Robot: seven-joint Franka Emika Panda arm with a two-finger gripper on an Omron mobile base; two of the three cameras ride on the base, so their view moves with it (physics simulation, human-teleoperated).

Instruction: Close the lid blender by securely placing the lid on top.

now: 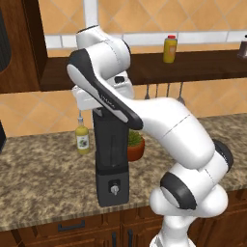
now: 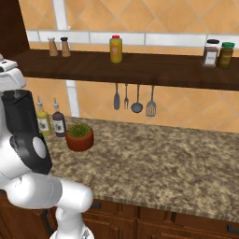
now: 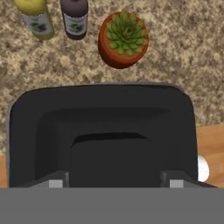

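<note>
Granite worktop [image 1: 43, 178] runs under a tiled wall, and your blender [image 1: 112, 159] stands near its front edge, just left of a potted plant [image 1: 135, 144], with a yellow bottle [image 1: 82, 137] behind to its left. Your arm bends over the jar top, hand right above the rim, so the lid area is hidden from this side.

From the right base view, you see the blender [image 2: 19, 114] at the far left, bottles and the plant [image 2: 80, 135] beside it, utensils [image 2: 133, 100] hanging under the shelf [image 2: 140, 70].

Looking down the hand, the dark squarish jar top [image 3: 100, 131] sits directly below, the claw [image 3: 113, 183] close over it. Whether it's spread or pinching anything, I cannot tell.

Watch it: press down off-centre and the lid could seat crooked, or the tall blender could tip toward the edge.
</note>
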